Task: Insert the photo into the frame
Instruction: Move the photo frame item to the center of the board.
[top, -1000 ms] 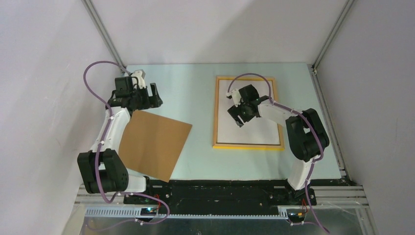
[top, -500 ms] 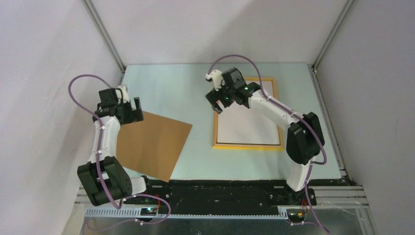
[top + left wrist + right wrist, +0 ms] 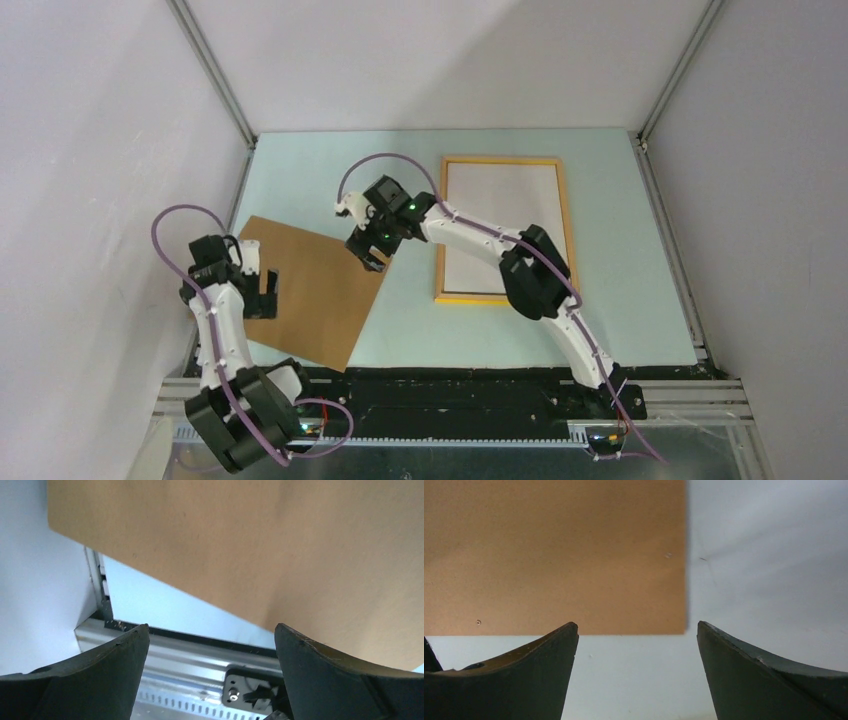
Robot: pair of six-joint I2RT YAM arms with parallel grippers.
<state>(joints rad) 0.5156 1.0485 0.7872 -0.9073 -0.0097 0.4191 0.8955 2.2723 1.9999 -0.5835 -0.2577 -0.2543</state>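
Observation:
The frame, with thin yellow-orange edges, lies flat at the back right of the table. A white sheet fills it; no printed side of the photo shows. A brown backing board lies skewed at the left. My right gripper hovers open at the board's right corner, with only bare table between its fingers. Open as well, my left gripper hangs over the board's left part, pointing at the near table edge. Neither gripper holds anything.
The pale green table is walled by white panels on three sides. A black strip and an aluminium rail run along the near edge. My right arm stretches across the frame's lower left part.
My right gripper swung left from above the frame to the board's right corner. My left gripper drew back from the far left toward the near edge, over the board.

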